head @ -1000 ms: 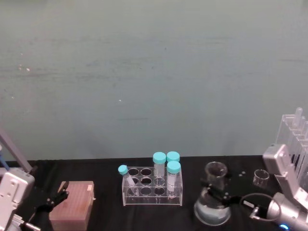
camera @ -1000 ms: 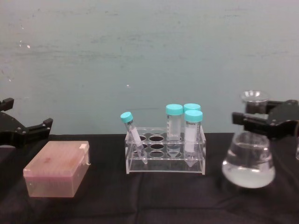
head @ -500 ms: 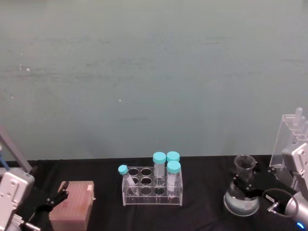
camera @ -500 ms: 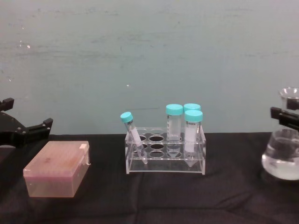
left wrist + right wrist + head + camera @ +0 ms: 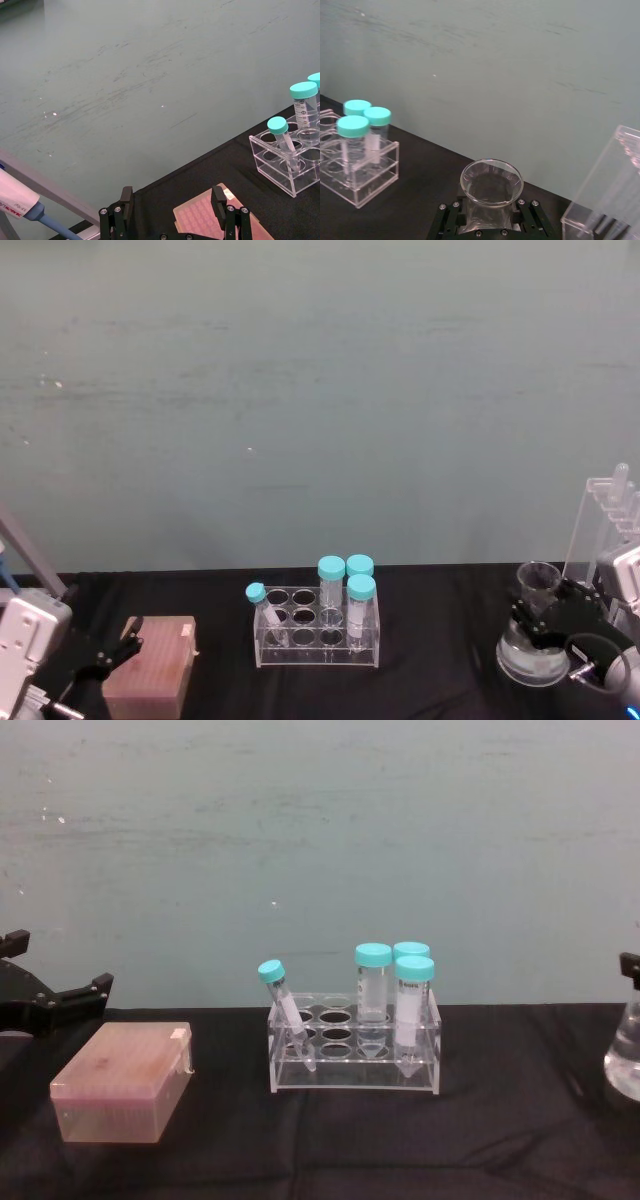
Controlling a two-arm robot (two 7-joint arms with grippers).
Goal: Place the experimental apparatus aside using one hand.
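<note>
Head view: right gripper [image 5: 541, 622] is clamped around the neck of the conical flask [image 5: 531, 655], far right on the black table [image 5: 440, 680], beside the clear stand [image 5: 605, 530]. Left gripper [image 5: 60, 1005] hangs spread, idle.

I am seeing the conical glass flask [image 5: 535, 645] standing upright at the desk's far right, holding clear liquid, just beside the tall clear plastic stand [image 5: 603, 530].

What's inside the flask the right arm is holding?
Clear liquid sits in the bottom of the flask; the neck above looks empty. The right end effector, clamped round the neck, covers part of it, so the glass there cannot be checked.
</note>
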